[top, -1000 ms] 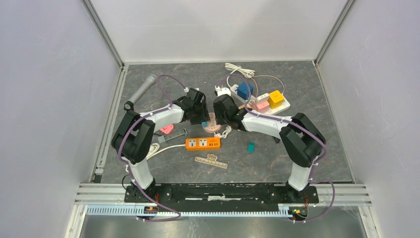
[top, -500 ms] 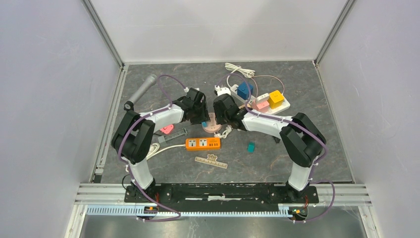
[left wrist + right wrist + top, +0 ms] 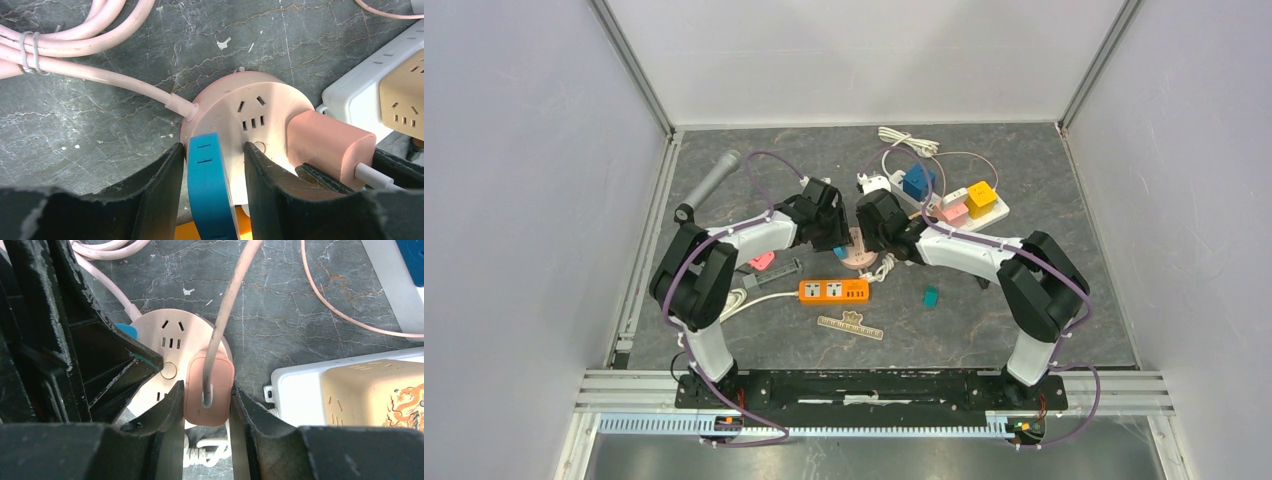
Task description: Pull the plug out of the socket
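A round pink socket [image 3: 857, 252] lies mid-table with both grippers over it. A pink plug [image 3: 209, 390] with a pale cable sits in its right side, and my right gripper [image 3: 207, 386] is shut on it, one finger pressing each flank. A blue plug [image 3: 210, 185] stands in the socket's [image 3: 250, 107] left side. My left gripper [image 3: 212, 149] straddles this blue plug, open. Its left finger is close against the plug, and its right finger stands off it with a gap, over the socket's top. The pink plug [image 3: 330, 145] shows to the right.
A white power strip [image 3: 954, 212] carrying blue, pink and yellow cube adapters lies just behind and right of the socket. An orange power strip [image 3: 834, 289], a ruler [image 3: 851, 326] and a small teal piece [image 3: 931, 296] lie nearer. A microphone [image 3: 714, 180] is at back left. Cables trail around the socket.
Almost nothing differs. The left wrist has edged slightly right toward the socket, and the right gripper keeps its hold on the pink plug.
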Motion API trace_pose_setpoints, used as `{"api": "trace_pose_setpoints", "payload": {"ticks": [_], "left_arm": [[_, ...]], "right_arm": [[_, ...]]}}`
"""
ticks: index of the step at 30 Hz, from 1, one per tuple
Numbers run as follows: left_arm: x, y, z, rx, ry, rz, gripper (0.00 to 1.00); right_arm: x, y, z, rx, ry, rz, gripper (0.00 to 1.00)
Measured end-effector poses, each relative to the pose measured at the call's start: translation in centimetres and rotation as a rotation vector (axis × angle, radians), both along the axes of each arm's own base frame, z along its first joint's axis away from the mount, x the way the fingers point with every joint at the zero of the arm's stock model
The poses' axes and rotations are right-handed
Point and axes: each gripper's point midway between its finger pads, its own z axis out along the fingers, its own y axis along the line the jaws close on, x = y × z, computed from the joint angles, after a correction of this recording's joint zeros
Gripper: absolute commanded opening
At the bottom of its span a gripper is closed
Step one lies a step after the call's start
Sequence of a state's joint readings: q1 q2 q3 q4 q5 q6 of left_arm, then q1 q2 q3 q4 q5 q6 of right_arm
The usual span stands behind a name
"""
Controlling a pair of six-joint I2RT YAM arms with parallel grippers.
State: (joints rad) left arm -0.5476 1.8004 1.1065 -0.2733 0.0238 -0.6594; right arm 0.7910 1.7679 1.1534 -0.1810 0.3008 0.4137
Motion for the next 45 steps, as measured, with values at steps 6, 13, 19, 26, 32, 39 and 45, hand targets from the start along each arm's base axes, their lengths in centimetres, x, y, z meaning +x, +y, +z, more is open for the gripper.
{"api": "trace_pose_setpoints", "payload": {"ticks": [6, 13, 19, 26, 32, 39, 45], "left_arm": [[-0.1, -0.1, 0.0, -0.004, 0.002, -0.004, 0.53], [-0.1, -0.1, -0.1, -0.004, 0.003, -0.005, 0.53], [0.1, 0.4, -0.3, 0.015, 0.004, 0.008, 0.53], [0.0, 0.4, -0.3, 0.018, 0.003, 0.004, 0.54], [0.0, 0.0, -0.3, 0.007, 0.003, -0.008, 0.54], [-0.2, 0.0, -0.1, 0.003, 0.008, -0.012, 0.53], [-0.2, 0.0, -0.1, 0.002, 0.007, -0.013, 0.53]], "right_arm": [[-0.1, -0.1, -0.1, -0.005, 0.000, 0.000, 0.00], [-0.3, 0.1, -0.3, -0.039, -0.019, -0.004, 0.00], [-0.2, 1.0, -0.9, -0.145, -0.054, -0.003, 0.00], [0.1, 0.4, -0.7, -0.041, -0.008, 0.004, 0.00], [-0.2, 0.1, -0.6, 0.054, 0.037, 0.004, 0.00], [-0.8, 0.2, 0.0, -0.054, -0.026, -0.011, 0.00], [-0.6, 0.1, 0.1, -0.043, -0.026, -0.007, 0.00]]}}
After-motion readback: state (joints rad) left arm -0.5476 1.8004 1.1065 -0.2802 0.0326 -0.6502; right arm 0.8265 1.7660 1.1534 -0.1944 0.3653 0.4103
